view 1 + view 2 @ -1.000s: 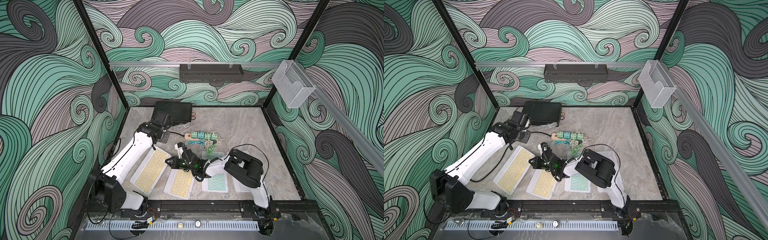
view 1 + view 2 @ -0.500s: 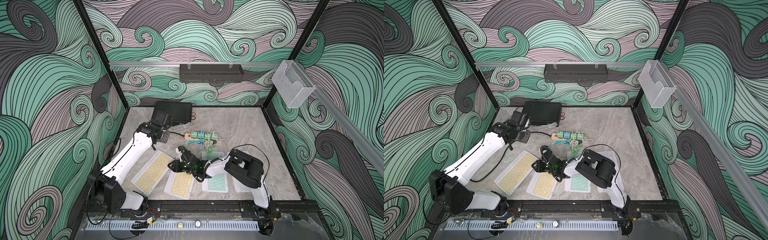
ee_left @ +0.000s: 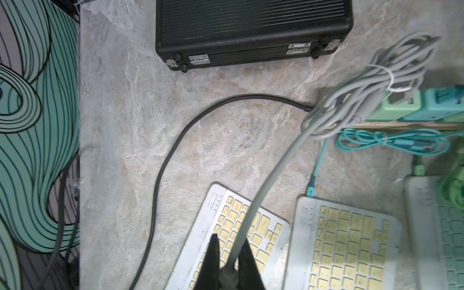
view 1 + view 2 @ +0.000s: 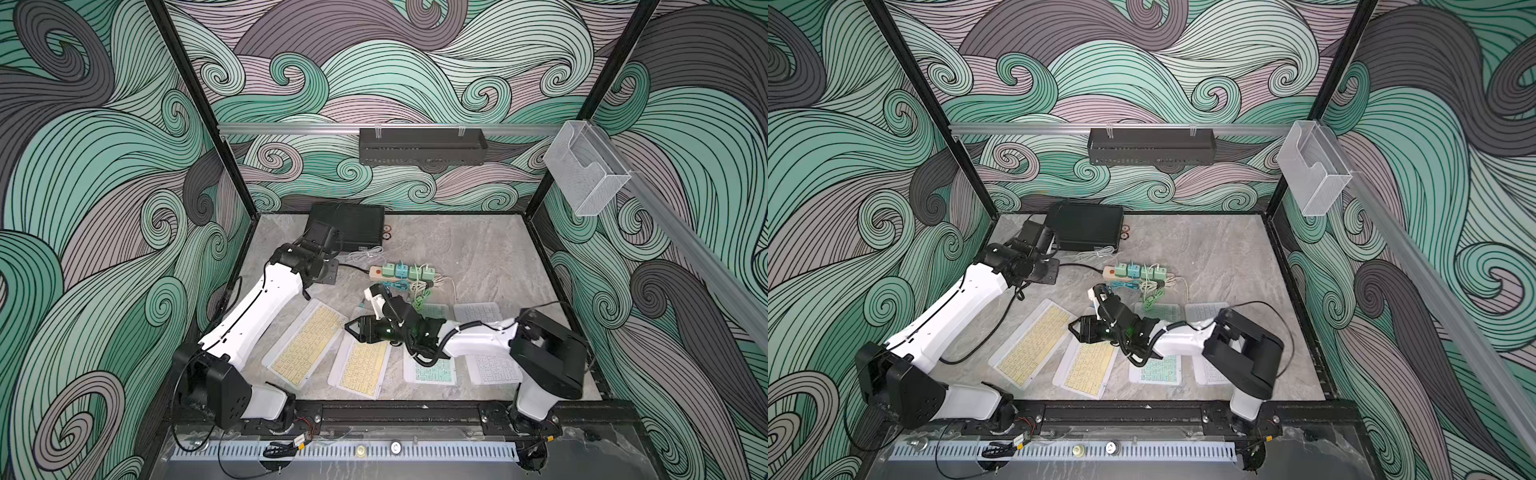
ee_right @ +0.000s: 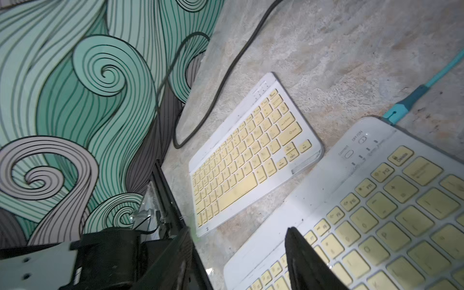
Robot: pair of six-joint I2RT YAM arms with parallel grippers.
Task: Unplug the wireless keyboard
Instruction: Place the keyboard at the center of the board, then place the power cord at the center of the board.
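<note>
1. Your angled yellow keyboard lies flat, lower left of centre in both top views.
2. Your right gripper hovers over the neighbouring yellow keyboard, jaws apart.
3. Farther back, your left gripper has its jaws clamped on the grey cable.

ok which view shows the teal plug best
Right wrist view: the teal plug is large and sharp against the yellow keyboard. Left wrist shows it smaller; both top views, too small to tell.
</note>
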